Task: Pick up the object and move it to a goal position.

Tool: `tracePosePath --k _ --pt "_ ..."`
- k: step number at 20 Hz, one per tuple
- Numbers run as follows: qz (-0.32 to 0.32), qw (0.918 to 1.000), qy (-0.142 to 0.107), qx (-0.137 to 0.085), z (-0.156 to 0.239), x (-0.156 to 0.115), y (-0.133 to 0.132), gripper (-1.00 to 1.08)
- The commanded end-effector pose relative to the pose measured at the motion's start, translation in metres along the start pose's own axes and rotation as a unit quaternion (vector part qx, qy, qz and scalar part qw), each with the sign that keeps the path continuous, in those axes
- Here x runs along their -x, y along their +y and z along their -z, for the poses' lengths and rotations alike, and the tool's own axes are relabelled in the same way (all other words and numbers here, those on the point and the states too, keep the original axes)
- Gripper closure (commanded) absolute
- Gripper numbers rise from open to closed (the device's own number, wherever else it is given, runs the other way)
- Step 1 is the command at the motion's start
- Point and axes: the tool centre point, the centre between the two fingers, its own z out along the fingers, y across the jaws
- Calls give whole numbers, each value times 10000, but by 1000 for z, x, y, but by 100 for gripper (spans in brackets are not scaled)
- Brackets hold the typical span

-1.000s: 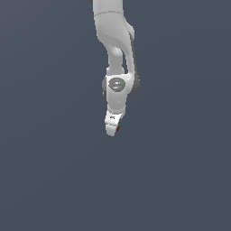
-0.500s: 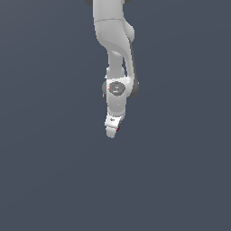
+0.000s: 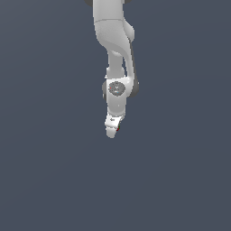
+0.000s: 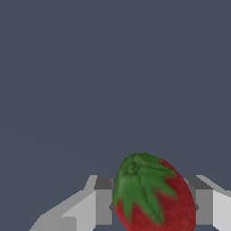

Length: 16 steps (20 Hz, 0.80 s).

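Note:
The object is a small dark-red strawberry-like lump with a green leafy cap (image 4: 153, 194). In the wrist view it sits between my two fingers (image 4: 103, 203), which press on its sides. In the exterior view only a tiny red speck of it (image 3: 117, 129) shows at the tip of my white gripper (image 3: 113, 131). The gripper hangs from the white arm (image 3: 115, 40) that comes down from the top of the exterior view. The gripper is shut on the object and holds it on the grey surface.
A plain dark grey surface (image 3: 54, 171) fills both views. No other objects, edges or goal marker show.
The arm and gripper have shifted slightly down. The fingers have closed on the object.

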Motion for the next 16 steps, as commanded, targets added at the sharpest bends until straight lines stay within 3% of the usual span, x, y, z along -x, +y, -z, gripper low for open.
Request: tracePosePath --k 1,6,16 --pt "5 10000 2 0 0 -4 0 108" --pt "5 10000 2 0 1 -26 2 108" --pt "3 10000 4 -4 4 -101 9 108"
